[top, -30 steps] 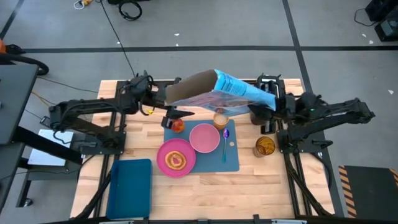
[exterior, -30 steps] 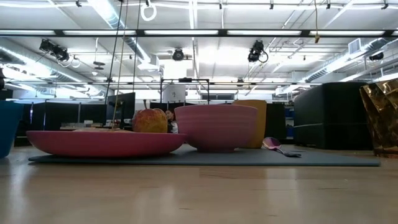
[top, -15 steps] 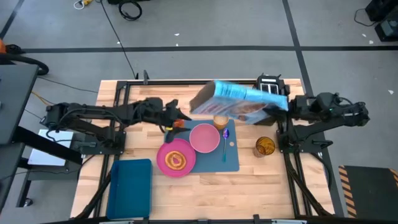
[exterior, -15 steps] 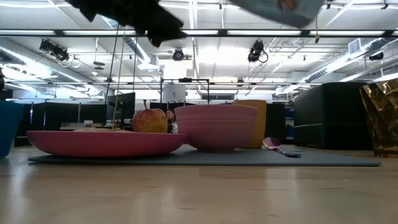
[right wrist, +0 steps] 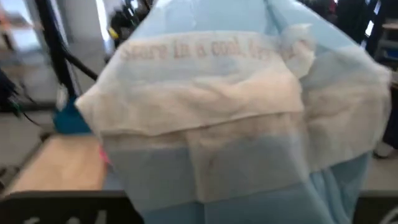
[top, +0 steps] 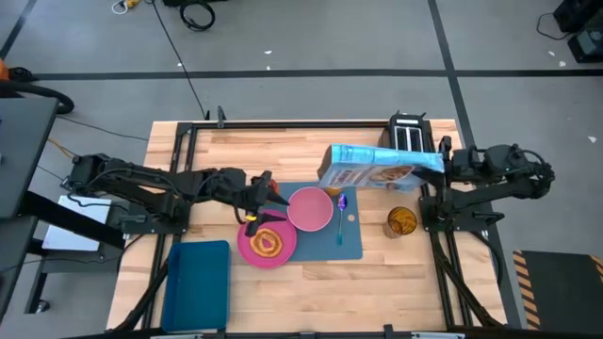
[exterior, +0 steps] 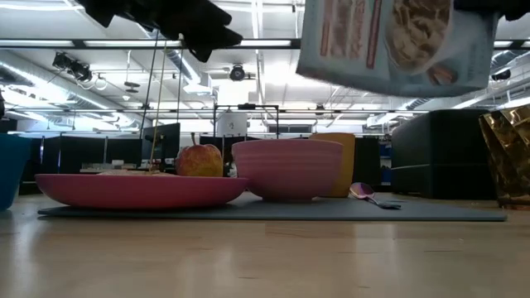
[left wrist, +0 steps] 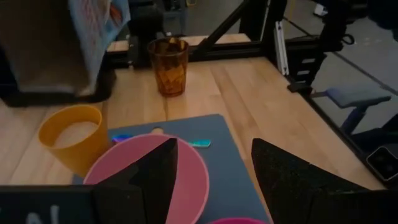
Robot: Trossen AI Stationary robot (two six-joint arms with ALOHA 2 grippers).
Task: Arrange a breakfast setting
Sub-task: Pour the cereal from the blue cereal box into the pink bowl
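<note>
Across the middle of the high view, the blue placemat (top: 350, 243) carries the pink plate (top: 247, 247) with the ring-shaped bread (top: 268, 242) on it, the pink bowl (top: 309, 208) and the spoon (top: 341, 218). A dark-blue tray (top: 197, 285) lies at lower left, an amber glass (top: 401, 222) right of the mat, a black toaster (top: 407, 133) at upper right. The right gripper (top: 443, 162) holds the cereal box (top: 377, 167) aloft above the mat's upper edge; the left gripper (top: 267, 198) hangs over the plate's upper rim, arm stretched rightward.

Low view: apple (exterior: 199, 161), bowl and orange cup (exterior: 346, 163) stand in a row; the box hangs at upper right, its small print unreadable.

Left wrist view: its fingers (left wrist: 155, 171) are spread wide, empty, above the bowl, cup left, glass beyond.

Right wrist view: the box fills the frame, pinched between the fingers; its lettering is blurred but partly readable.
</note>
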